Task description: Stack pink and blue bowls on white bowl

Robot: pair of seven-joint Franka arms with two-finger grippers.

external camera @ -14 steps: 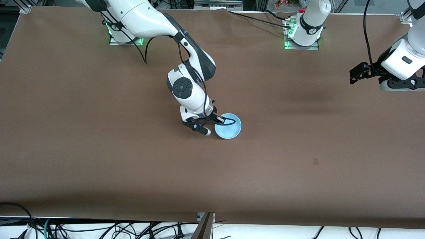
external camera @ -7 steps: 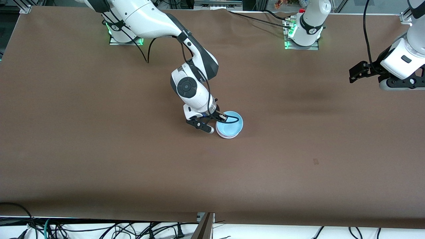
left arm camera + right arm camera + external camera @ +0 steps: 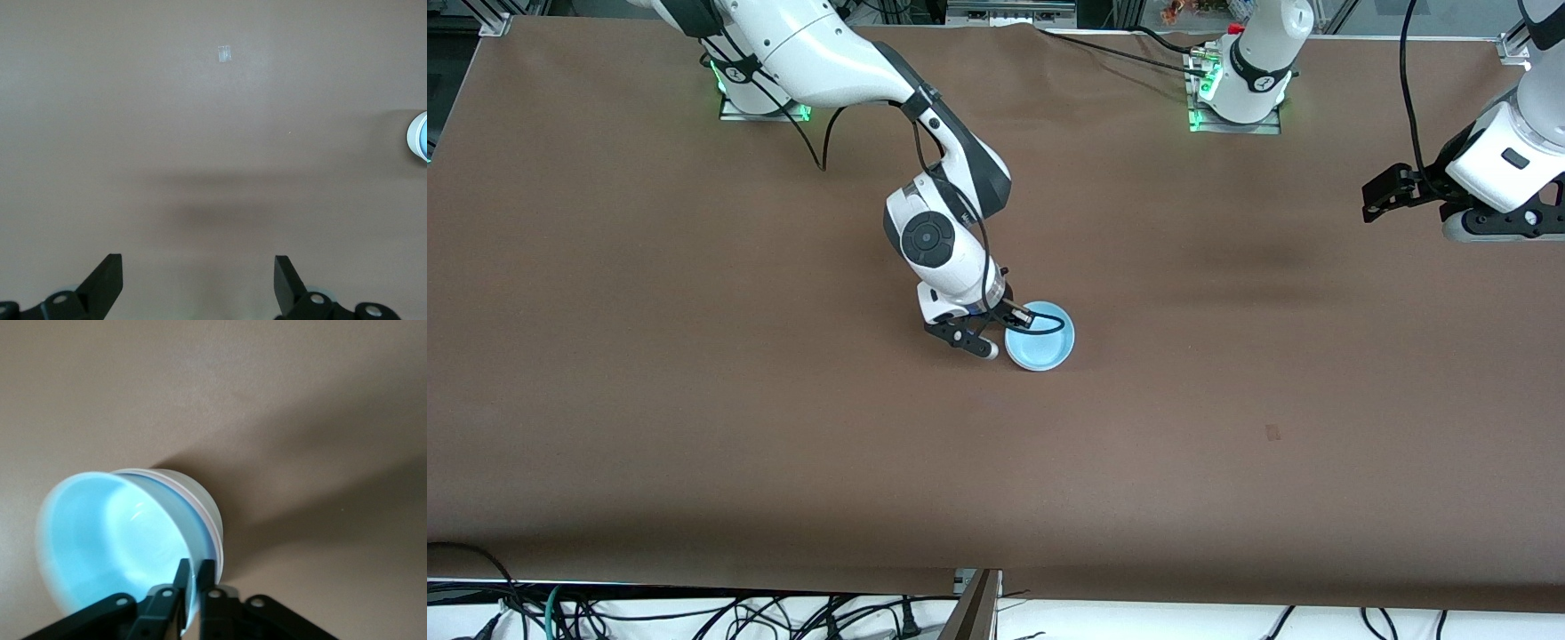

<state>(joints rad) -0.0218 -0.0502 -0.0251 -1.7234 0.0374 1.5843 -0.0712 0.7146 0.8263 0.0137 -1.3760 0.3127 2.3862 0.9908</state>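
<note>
Right tool (image 3: 191, 577) on sky-blue bowl (image 3: 107, 540)

The front view looks down from high across the brown table (image 3: 694, 400), facing both arm bases along its top edge and taking in the whole surface. The left wrist view looks straight down from well above the bare table, catching the blue bowl (image 3: 420, 137) at its edge. The right wrist view sits very close to that same blue bowl (image 3: 120, 540), also seen mid-table from the front (image 3: 1040, 338).
</note>
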